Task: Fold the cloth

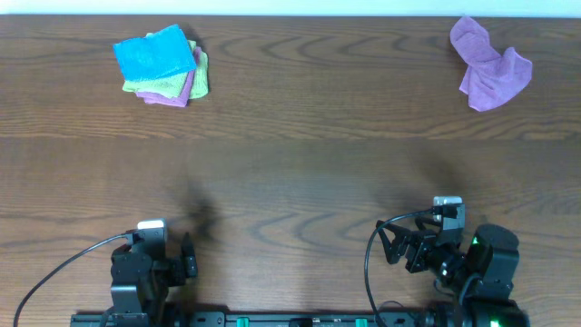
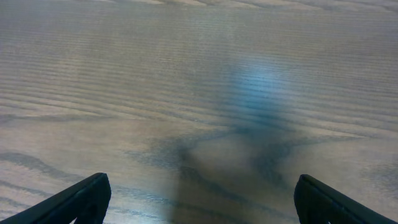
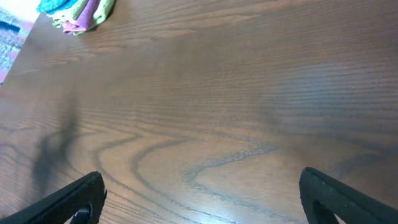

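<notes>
Both claws, left gripper (image 1: 189, 257) and right gripper (image 1: 392, 245), gape empty, well apart from the cloth (image 1: 154, 53). You see it folded atop 3 other cloths (image 1: 186, 86); if it needs squaring, send your left arm and pinch 1 corner.

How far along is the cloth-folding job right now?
Done, it seems: the blue cloth lies folded on top of the stack of other cloths. In hand: nothing; the left end effector and right end effector are open and empty, far from it. Left: possibly nothing, though the lilac cloth sits crumpled.
</notes>
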